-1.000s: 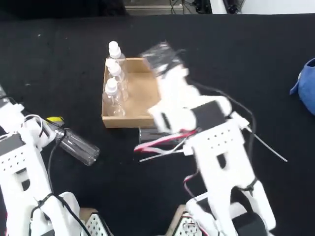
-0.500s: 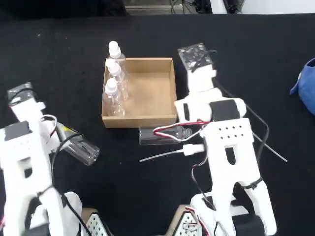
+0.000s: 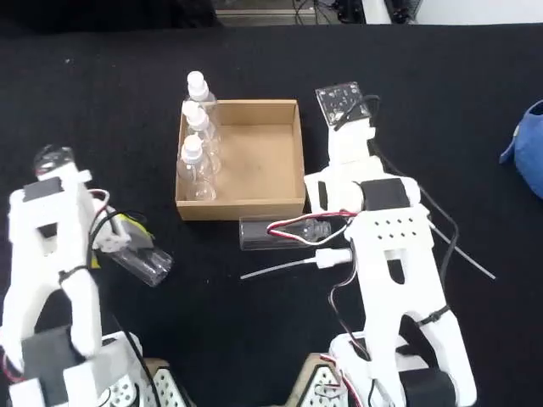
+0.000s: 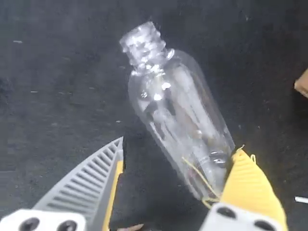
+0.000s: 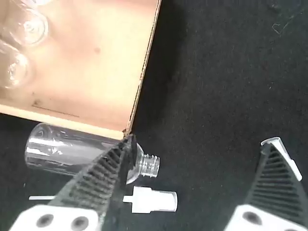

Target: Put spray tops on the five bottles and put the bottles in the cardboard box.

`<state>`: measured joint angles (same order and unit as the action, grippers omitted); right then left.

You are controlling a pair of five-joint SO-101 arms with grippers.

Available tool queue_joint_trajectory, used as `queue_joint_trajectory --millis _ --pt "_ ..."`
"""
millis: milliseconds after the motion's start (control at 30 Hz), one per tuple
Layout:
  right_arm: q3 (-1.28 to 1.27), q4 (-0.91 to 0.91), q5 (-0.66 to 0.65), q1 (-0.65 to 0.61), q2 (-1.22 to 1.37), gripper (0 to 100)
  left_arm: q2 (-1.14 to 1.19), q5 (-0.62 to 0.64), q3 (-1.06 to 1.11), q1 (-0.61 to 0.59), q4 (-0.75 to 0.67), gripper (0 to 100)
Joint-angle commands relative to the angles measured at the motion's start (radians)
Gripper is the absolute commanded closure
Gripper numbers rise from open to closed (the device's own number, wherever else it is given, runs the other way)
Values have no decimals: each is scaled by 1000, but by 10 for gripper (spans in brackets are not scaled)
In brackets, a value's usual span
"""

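Note:
Three clear bottles with white spray tops (image 3: 196, 129) stand along one side of the cardboard box (image 3: 254, 161). An uncapped bottle (image 3: 276, 232) (image 5: 67, 147) lies just in front of the box, with a loose spray top (image 3: 327, 257) (image 5: 154, 201) and its tube beside its neck. My right gripper (image 5: 192, 166) hangs open above that neck and spray top. A second uncapped bottle (image 3: 142, 257) (image 4: 178, 110) lies further over on the mat. My left gripper (image 4: 178, 166) (image 3: 119, 240) is open around its base end, and the yellow finger (image 4: 248, 178) touches the bottle.
The black mat (image 3: 441, 102) covers the table. A loose white tube (image 3: 465, 254) lies beside the right arm. A blue object (image 3: 528, 153) sits at the mat's right edge. The box floor (image 5: 82, 62) beside the standing bottles is bare.
The right arm swung off the box's edge to the side of it and settled over the lying bottle. The left arm lowered and shifted over the other bottle. Both bottles stayed put.

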<state>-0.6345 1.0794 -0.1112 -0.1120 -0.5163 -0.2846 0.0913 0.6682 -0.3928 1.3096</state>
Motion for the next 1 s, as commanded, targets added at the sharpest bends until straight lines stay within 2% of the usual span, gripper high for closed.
queue_joint_trajectory --millis 0,133,267,367,433,533,667,800,967 --pt "8 -26 -9 15 -35 639 92 5 -79 71 -2 781" --pt "4 -31 -12 20 -35 639 170 0 -127 50 -2 797" --pt "4 -31 -12 20 -35 639 172 -2 -148 22 -2 970" --pt "4 -31 -6 17 -35 639 150 -2 -156 -8 -2 951" --pt "2 -31 -2 17 -33 639 129 -34 -160 -24 -18 973" --pt "-22 -49 97 17 -33 639 106 -201 -174 -18 -38 970" --pt "-102 -160 212 21 -41 639 106 -514 -248 -36 -2 967" --pt "-156 -241 235 37 -41 657 150 -660 -321 -114 123 962" --pt "-209 -364 236 86 -41 897 232 -838 -397 -209 203 822"
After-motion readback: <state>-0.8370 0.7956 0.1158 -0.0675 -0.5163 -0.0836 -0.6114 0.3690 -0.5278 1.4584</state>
